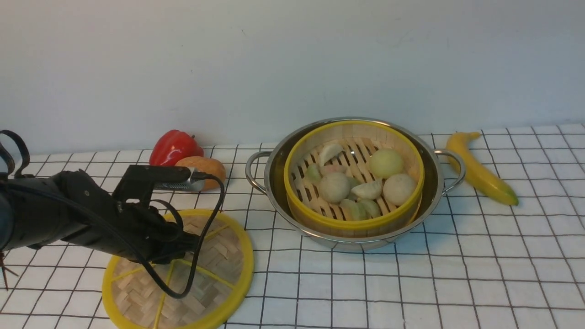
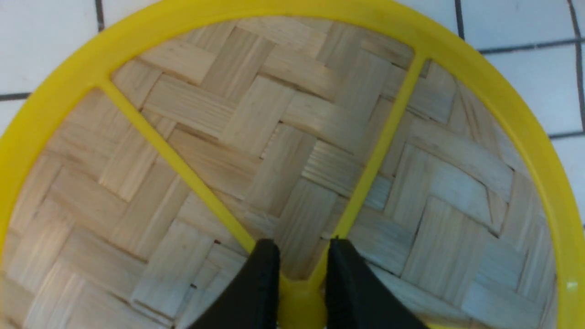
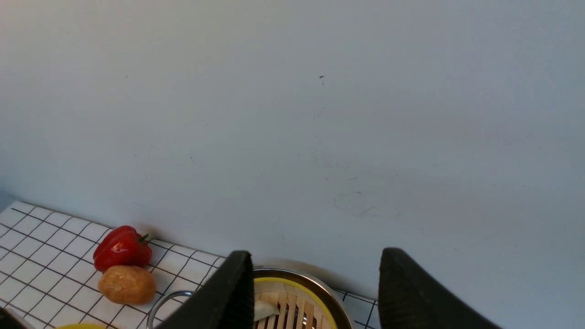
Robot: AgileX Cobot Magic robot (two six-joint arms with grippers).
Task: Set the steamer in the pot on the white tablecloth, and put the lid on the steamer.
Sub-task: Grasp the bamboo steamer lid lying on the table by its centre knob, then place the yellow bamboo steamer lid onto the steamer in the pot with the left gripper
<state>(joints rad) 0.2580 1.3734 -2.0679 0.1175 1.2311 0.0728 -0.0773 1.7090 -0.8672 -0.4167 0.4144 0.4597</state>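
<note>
Steamer in pot, centre-right — done. Lid flat on white tablecloth, lower left; my left end effector narrow, pinching its knob. Right end effector wide, empty. Remaining — lid onto steamer.

Mock kitchen tabletop: tablecloth, blank wall

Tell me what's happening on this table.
The steamer already sits in the pot on the white tablecloth. The left tool grips the lid at its centre; the lid lies flat on the cloth beside the pot. The right tool is open and empty, pointed toward the pot.
</note>
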